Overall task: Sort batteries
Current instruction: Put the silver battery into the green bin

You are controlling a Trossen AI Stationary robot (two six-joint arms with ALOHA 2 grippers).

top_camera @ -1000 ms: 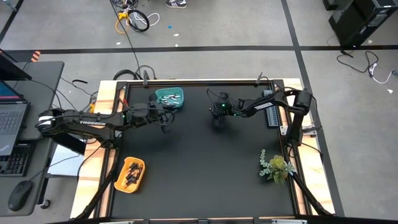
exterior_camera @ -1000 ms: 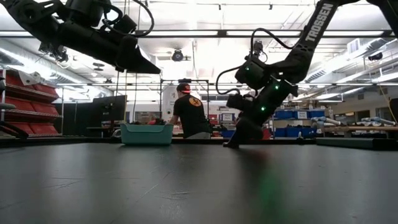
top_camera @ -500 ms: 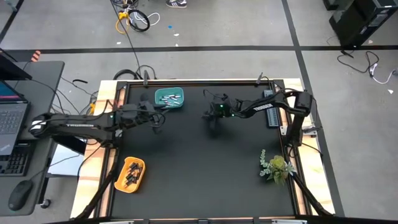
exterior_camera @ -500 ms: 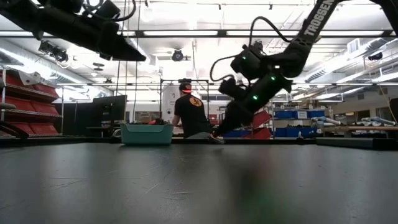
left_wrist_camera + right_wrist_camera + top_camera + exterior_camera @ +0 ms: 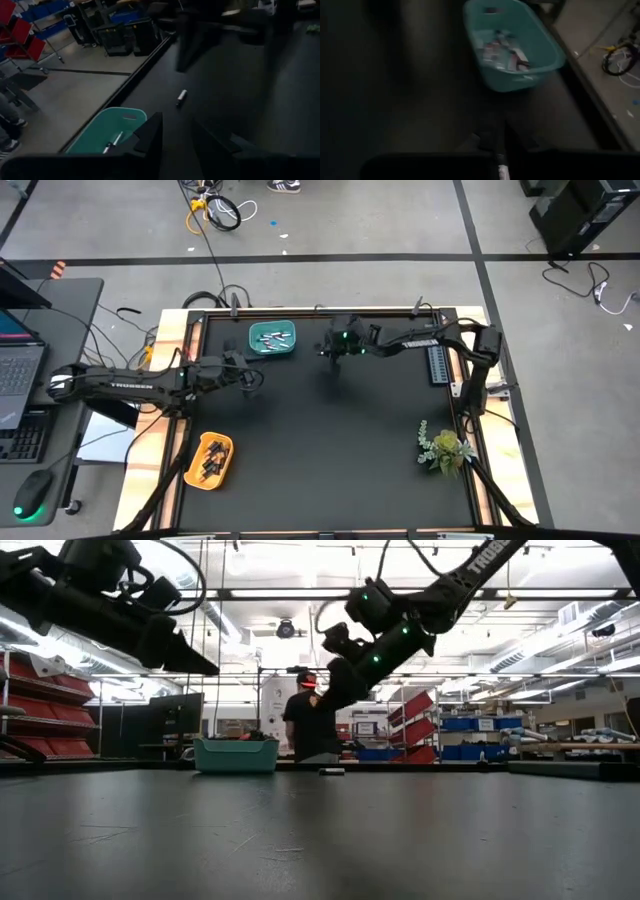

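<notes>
Two bins hold most of the batteries: a teal bin [image 5: 272, 339] near the bench's [image 5: 330, 440] far edge, with whitish ones inside, and a yellow bin [image 5: 209, 460] by the left edge, with dark ones. One whitish battery [image 5: 181, 97] lies loose on the bench near the far edge. The right gripper [image 5: 498, 150] hangs beside the teal bin, empty, above the loose battery. The left gripper [image 5: 175, 142] hovers near that bin, fingers apart. Both arms read "TROSSEN". A person [image 5: 308, 725] stands beyond.
</notes>
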